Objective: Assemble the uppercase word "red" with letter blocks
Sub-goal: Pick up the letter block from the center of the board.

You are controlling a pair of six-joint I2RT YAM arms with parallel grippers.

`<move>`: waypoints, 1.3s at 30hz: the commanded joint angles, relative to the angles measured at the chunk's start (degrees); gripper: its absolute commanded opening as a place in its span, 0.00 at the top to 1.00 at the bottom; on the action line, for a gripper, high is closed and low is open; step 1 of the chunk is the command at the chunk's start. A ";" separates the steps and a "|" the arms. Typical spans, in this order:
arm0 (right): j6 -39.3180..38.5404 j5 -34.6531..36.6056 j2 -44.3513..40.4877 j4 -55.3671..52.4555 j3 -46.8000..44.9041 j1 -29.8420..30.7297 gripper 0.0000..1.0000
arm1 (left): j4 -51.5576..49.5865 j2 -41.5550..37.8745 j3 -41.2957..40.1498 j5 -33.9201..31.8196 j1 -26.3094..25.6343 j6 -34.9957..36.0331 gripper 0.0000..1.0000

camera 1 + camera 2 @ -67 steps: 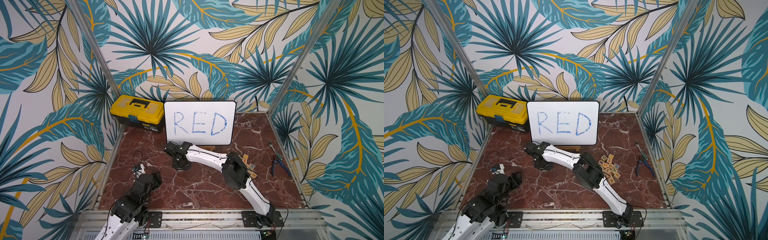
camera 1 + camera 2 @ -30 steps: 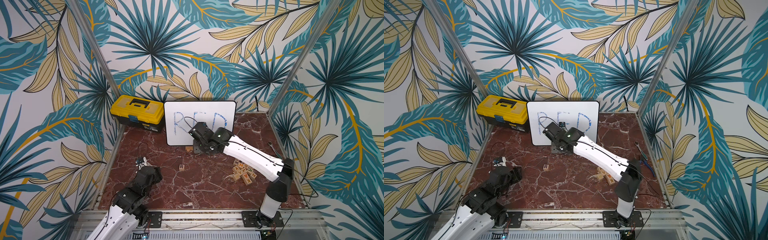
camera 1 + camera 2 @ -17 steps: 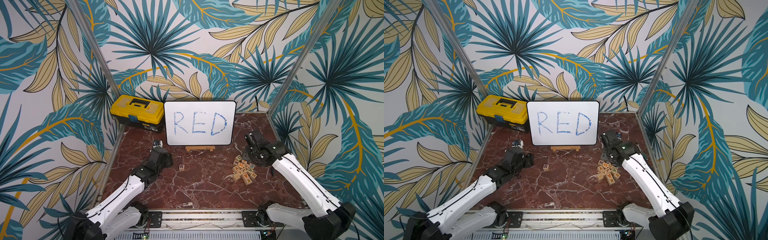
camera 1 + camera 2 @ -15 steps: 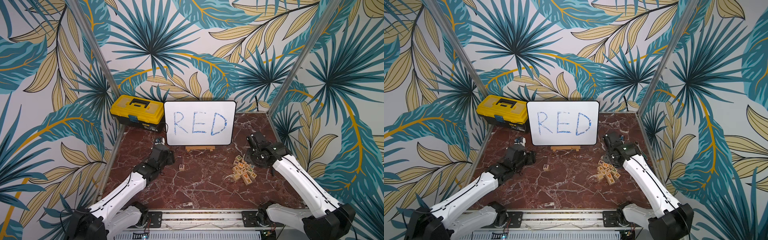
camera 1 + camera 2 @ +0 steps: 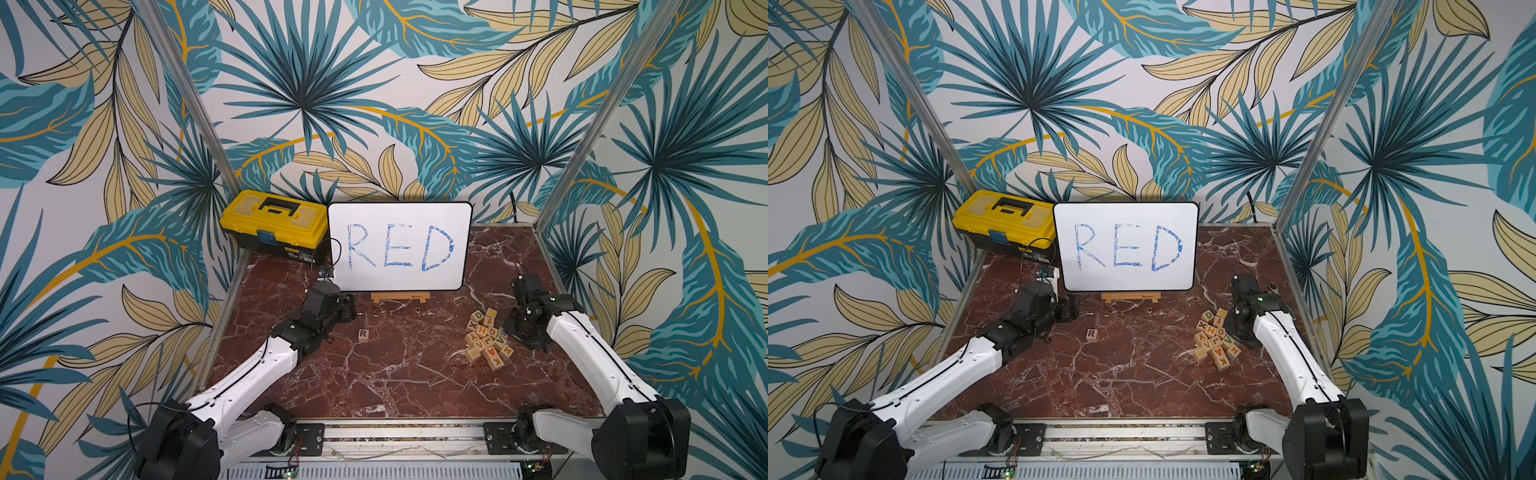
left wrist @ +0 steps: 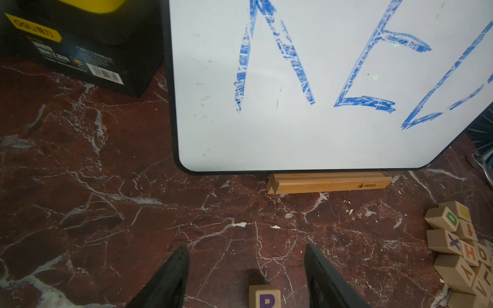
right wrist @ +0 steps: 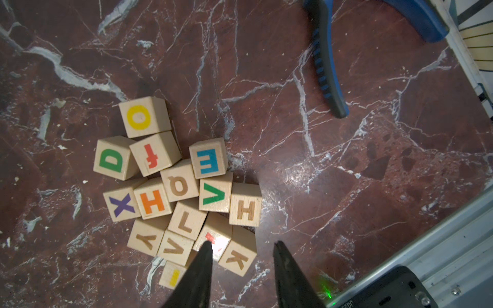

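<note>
The R block (image 5: 363,335) now sits alone on the open tabletop (image 5: 395,374), letter up, in front of the whiteboard (image 5: 400,247) and roughly in line with its written R. Two seconds ago the right arm was stretched across that very spot, and a second ago it was lifting clear with the block left behind. So the first letter reads as placed, with two to go.

The E block (image 7: 209,158) and D block (image 7: 111,160) both lie face up in the pile (image 5: 487,338) at the right, well apart from the R. The E is on one edge of the pile, touching a V cube (image 7: 215,195) and a Q cube (image 7: 178,184). The D is on the opposite edge.

The right claw (image 7: 242,248) has swung back over this pile and hangs above its nearer cubes, jaws parted and empty — the E looks like the likely next pick. The left claw (image 6: 246,249) has come forward from its tucked pose to hover near the R, spread wide and gripping nothing.
</note>
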 commanded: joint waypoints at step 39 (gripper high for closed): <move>-10.07 -4.51 18.59 13.01 0.23 -2.72 0.59 | 1.42 -3.28 -2.67 -2.62 -0.11 -0.18 0.31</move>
